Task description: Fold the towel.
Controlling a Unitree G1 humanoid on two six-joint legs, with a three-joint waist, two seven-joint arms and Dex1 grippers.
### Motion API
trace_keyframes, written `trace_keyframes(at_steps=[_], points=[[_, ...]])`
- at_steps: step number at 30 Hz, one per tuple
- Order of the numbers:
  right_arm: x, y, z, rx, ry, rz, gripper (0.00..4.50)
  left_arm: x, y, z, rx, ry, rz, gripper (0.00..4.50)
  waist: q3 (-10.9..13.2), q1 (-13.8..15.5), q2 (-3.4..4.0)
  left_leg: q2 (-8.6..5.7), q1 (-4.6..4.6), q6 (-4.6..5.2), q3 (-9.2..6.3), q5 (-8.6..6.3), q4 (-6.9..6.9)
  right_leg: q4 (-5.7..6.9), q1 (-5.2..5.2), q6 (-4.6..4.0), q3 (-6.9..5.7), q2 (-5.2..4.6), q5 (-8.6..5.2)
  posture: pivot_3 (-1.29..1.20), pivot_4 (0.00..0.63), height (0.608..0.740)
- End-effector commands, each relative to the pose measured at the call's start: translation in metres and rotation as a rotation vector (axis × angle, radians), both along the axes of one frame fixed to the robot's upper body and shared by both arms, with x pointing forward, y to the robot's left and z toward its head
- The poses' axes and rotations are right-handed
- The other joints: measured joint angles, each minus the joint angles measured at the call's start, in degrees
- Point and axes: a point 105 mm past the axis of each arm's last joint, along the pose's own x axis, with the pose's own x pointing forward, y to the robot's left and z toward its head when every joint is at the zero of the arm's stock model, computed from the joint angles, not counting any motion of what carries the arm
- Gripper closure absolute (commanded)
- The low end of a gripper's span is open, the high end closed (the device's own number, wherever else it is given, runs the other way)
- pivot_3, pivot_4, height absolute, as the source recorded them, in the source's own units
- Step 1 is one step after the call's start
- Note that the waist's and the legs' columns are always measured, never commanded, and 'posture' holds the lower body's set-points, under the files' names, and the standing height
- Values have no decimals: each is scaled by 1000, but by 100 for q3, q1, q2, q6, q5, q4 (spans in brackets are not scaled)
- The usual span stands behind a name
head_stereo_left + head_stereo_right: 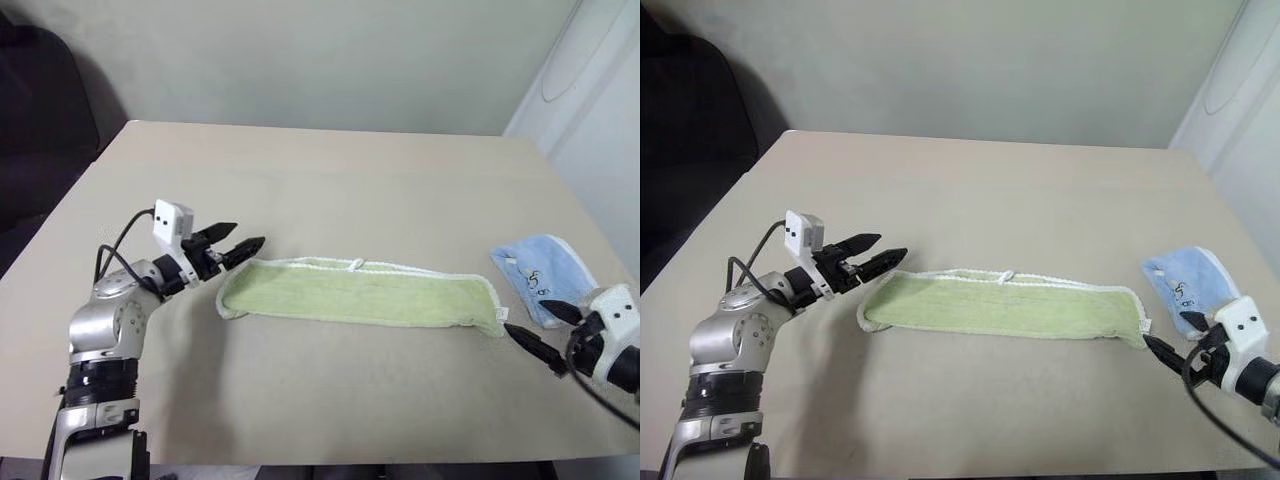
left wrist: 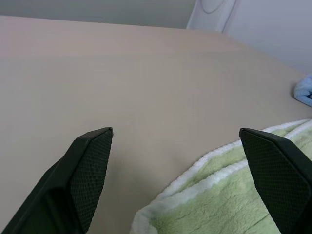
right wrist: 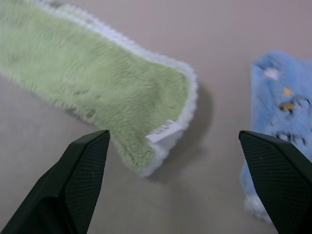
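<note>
- right tool (image 1: 540,330) hovers open over the tabletop's (image 1: 330,180) right part, between towel end and blue cloth (image 1: 545,275).
- green towel (image 1: 360,293) lies folded into a long strip mid-tabletop.
- left tool (image 1: 228,245) open, empty, just beside the towel's left end.

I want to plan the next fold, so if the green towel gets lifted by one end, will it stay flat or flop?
Probably flop: the towel is soft, fluffy cloth lying in a long band with rounded folds. It looks light, and on the smooth table it may drag rather than stay put.
</note>
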Motion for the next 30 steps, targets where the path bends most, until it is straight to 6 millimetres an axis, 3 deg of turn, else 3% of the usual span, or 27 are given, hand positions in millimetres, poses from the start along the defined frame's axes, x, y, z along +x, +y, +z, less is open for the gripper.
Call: trace_keyframes(at_steps=[1,6,12,23,30], points=[[-1,8,18,223,-12,-29,29,-3,-9,11,-1,-45,-32,0,0,-1,0,-1,0,0,1,0,0,0,1,7,1,1,-4,0,150,740],[-18,14,12,520,138,-36,29,-4,-12,10,-15,-45,-34,0,3,23,-8,-6,0,6,2,8,4,-1,11,24,4,4,-16,0,150,740],[-25,23,8,833,259,-70,29,-5,-17,8,-28,-41,-40,0,7,24,-14,-6,-1,5,0,10,5,-1,11,27,6,4,-23,0,150,740],[-11,42,-30,1072,444,-302,29,-6,-26,7,-43,-43,-47,0,6,23,-14,-6,-2,5,-2,6,4,0,8,29,7,2,-24,0,150,740],[2,33,-44,1172,444,-512,29,-9,-29,3,-56,-38,-42,0,1,16,-21,-4,0,3,-4,-1,4,0,7,29,5,2,-24,0,150,740]])
